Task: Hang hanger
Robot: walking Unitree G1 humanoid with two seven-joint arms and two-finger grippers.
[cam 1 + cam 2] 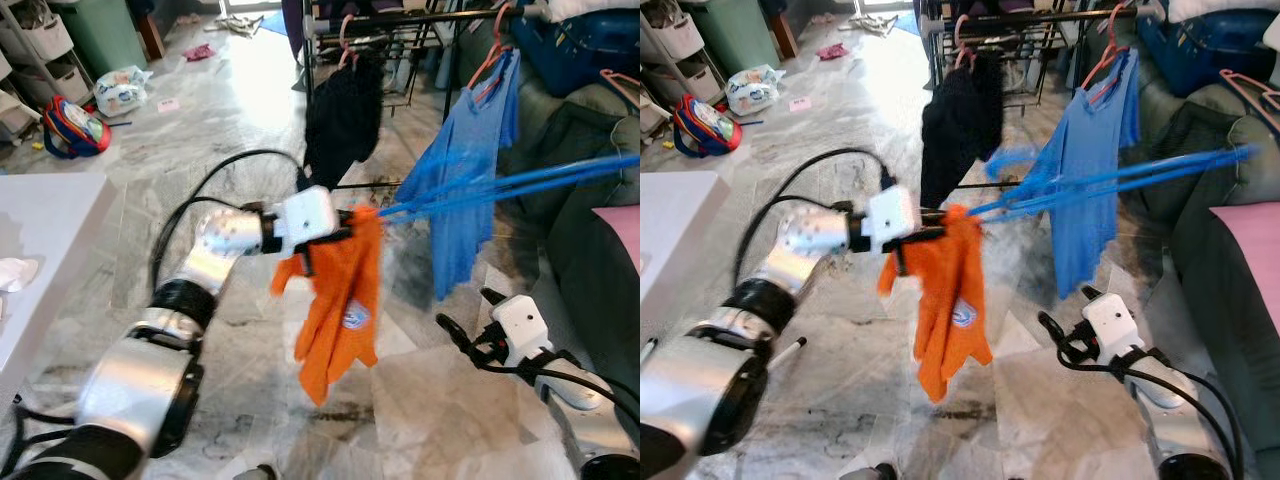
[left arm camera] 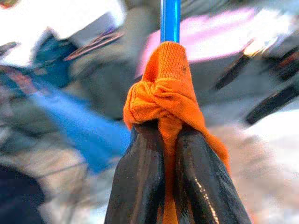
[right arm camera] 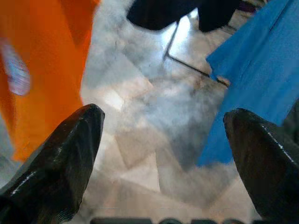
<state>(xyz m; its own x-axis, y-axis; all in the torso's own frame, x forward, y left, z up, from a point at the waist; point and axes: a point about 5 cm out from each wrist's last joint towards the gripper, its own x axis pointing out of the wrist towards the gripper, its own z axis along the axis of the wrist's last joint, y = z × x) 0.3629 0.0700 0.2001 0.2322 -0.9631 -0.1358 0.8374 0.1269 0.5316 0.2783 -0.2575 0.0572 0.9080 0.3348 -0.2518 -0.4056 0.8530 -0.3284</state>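
My left gripper reaches forward at mid height, shut on the bunched top of an orange garment. The garment hangs from a blue hanger. The hanger is motion-blurred and stretches right toward the sofa. In the left wrist view the two black fingers pinch the orange cloth, and the blue hanger bar runs on beyond it. A clothes rack stands behind, carrying a black garment and a blue shirt on pink hangers. My right gripper is low on the right, open and holding nothing.
A white table is at my left. A dark sofa with a pink cushion lines the right side. Bags and clutter lie on the marble floor at the far left.
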